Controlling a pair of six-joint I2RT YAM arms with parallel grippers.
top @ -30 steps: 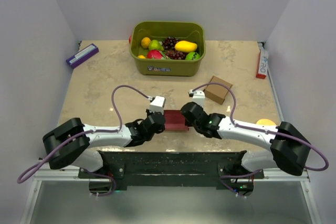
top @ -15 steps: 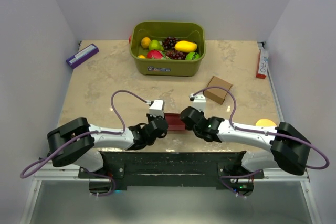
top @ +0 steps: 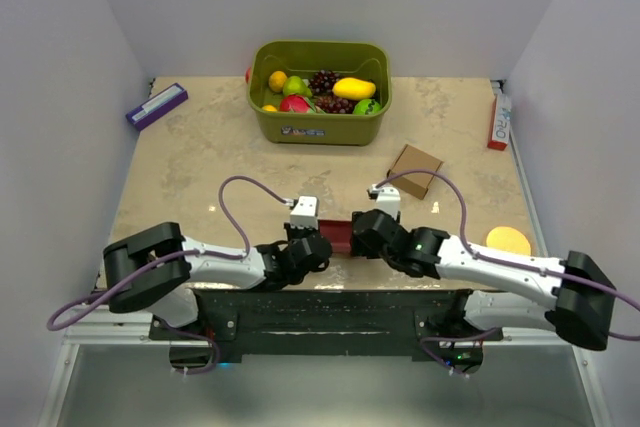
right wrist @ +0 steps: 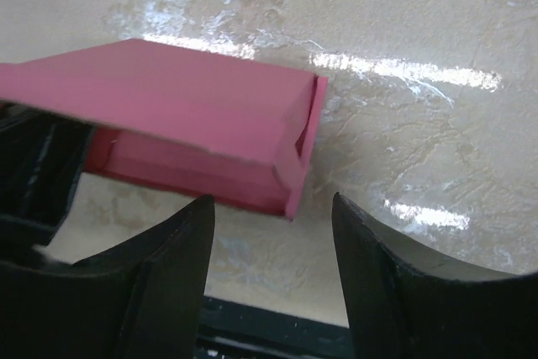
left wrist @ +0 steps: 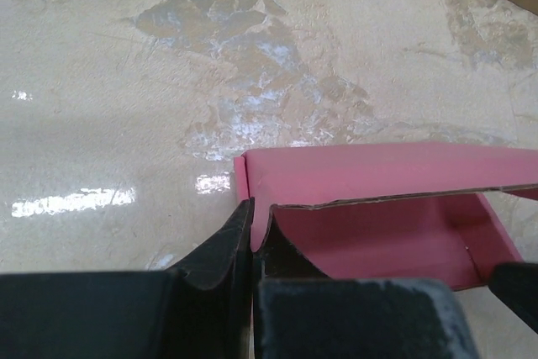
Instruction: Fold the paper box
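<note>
Left gripper (left wrist: 252,237) pinches the paper box (left wrist: 378,178); right gripper (right wrist: 273,220), parted, just beside it.

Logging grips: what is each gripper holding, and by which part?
The left gripper pinches the paper box by a wall edge near its corner; the right gripper is open, empty.

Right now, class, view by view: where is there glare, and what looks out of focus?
Left wrist view: glare patches on the table beside the paper box; the left gripper's fingers are blurred. Right wrist view: bright glare streaks on the table beyond the box's corner; the right gripper's fingers look soft-edged. Top external view: even light, little glare.
</note>
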